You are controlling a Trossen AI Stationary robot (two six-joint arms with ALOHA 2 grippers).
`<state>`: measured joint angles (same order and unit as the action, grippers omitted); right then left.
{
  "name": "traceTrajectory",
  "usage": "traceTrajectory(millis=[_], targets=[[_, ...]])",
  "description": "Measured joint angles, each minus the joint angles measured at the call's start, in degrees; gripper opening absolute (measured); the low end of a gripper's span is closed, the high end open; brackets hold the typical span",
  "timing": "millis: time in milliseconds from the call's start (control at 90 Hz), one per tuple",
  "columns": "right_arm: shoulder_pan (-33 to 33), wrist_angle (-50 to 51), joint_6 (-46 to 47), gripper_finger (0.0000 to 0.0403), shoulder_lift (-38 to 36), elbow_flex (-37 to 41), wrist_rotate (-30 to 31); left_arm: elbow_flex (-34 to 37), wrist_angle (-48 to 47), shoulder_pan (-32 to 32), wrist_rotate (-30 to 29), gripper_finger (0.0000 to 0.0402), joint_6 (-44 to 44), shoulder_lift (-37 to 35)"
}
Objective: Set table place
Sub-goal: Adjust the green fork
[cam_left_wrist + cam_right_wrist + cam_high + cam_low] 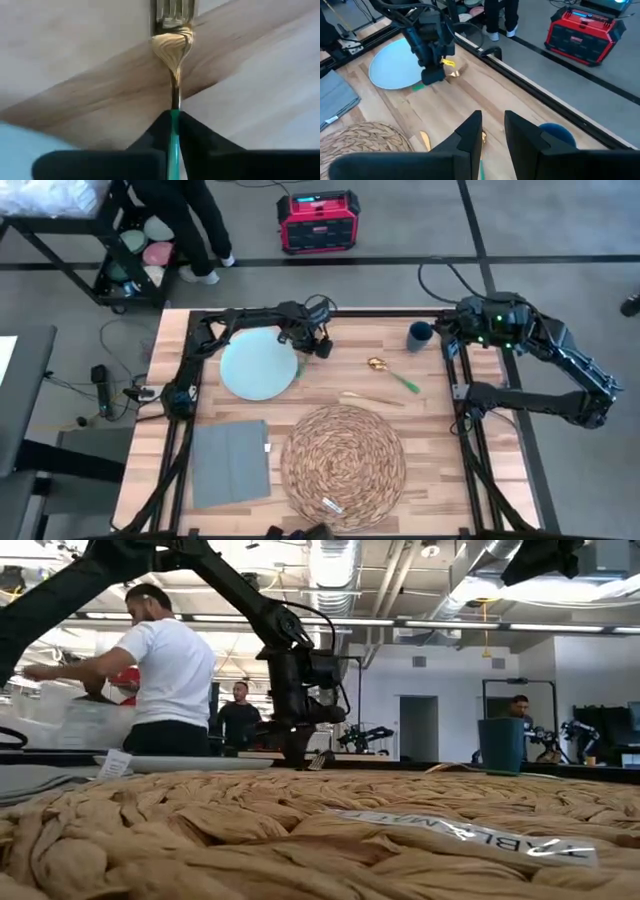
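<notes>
A fork (pixel 172 40) with gold tines and a green handle is in my left gripper (pixel 318 346), which is shut on it just right of the pale-blue plate (pixel 259 367) at the table's far side. The round wicker placemat (pixel 343 465) lies at the near middle of the wooden table (pixel 440 470). A green-handled spoon (pixel 393 374) and a gold knife (pixel 370 398) lie flat between them. My right gripper (pixel 492 127) is open, high over the spoon and beside the dark-blue cup (pixel 420 335). My left gripper pinches the fork's green handle (pixel 174 127) between its two fingertips. The fork runs lengthwise out of the fingers, with the gold tines (pixel 451 73) ahead of them and the handle's end (pixel 418 87) behind. It sits low over the table beside the plate; whether it touches the wood I cannot tell.
A grey napkin (pixel 230 463) lies left of the placemat. The black rail frame (pixel 470 440) edges the table. Beyond the far edge are a person (pixel 165 675) at a cart and a red box (pixel 318 220) on the floor.
</notes>
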<state>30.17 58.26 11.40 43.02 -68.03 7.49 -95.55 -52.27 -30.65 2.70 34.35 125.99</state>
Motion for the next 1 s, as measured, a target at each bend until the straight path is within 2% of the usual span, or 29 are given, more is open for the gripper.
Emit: traceTrajectory(millis=[211,422,578,722,833,1000], targets=[[0.02,1.66,0.09,0.007,-0.59,0.0,0.21,0.31,-6.58,-1.17,-1.38,0.0002,-4.61,-0.17],[0.93,3.05,0.1,0.007,-1.8,0.0,0.27,0.48,-8.37,-3.03,0.08,0.0006,-5.35,-1.11],[1.05,3.04,0.02,0.0082,-2.07,0.0,-0.83,0.76,-8.93,-3.0,0.34,0.0048,-6.27,-3.09],[1.03,3.19,-0.76,0.0107,-1.44,0.0,-5.05,0.68,-8.83,-2.93,0.29,0.0098,-6.95,-5.41],[1.01,4.46,-0.93,0.0128,-0.82,0.0,-6.08,0.68,-8.23,-2.91,0.36,0.013,-7.21,-7.5],[0.98,8.1,-2.64,0.0148,0.14,0.5,-6.7,0.68,-1.58,0.02,4.87,0.0146,-13.28,-11.21]])
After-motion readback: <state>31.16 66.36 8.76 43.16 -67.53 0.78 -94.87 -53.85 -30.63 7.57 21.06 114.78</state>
